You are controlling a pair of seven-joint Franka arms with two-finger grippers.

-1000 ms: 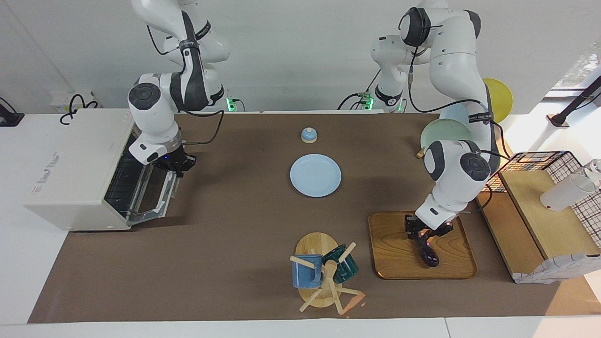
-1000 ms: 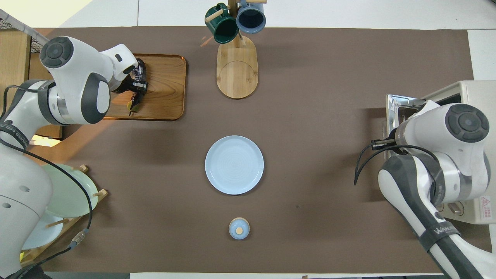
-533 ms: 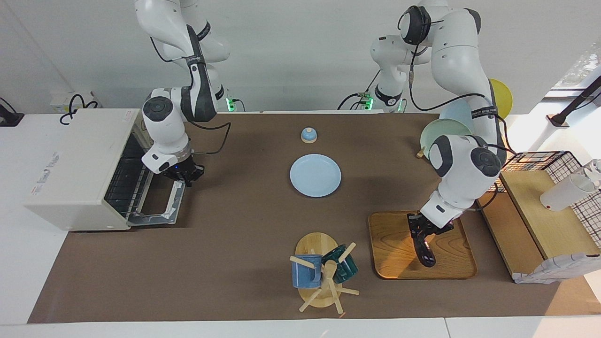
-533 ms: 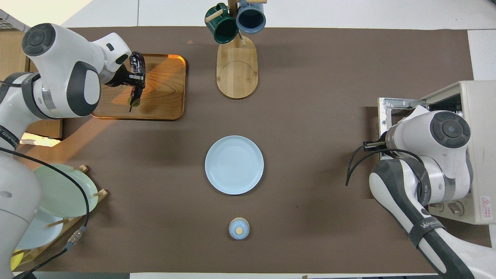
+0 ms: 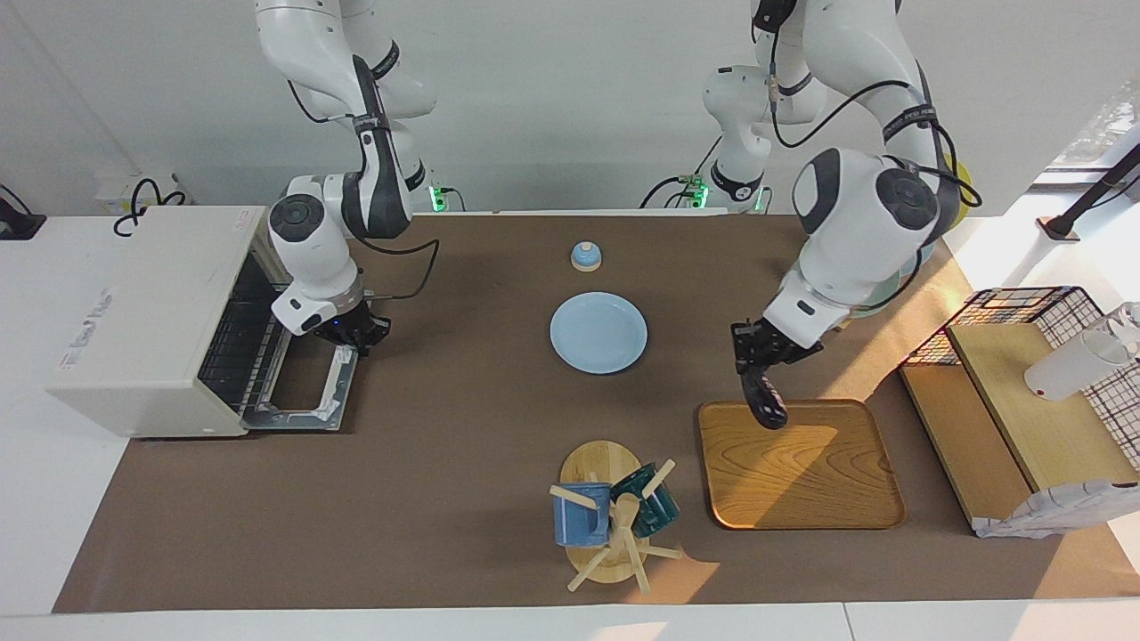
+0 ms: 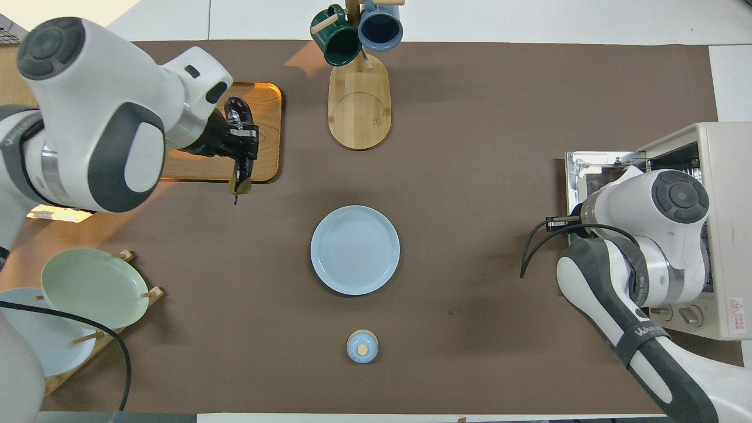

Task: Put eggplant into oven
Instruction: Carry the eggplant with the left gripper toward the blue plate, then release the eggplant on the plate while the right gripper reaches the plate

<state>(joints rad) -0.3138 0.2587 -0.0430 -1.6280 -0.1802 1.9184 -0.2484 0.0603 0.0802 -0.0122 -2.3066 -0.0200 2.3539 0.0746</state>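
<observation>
one eggplant (image 5: 764, 398) | hanging roughly level, stem toward the robots | pinched by left gripper (image 5: 753, 349) | right gripper (image 5: 349, 336) state unclear

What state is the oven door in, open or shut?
Open. The oven has its drop-down door folded flat onto the table, wire rack exposed. The right gripper is over the door's edge.

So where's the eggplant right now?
In the air, held by the left gripper: the eggplant hangs over the wooden tray's edge nearest the robots.
</observation>
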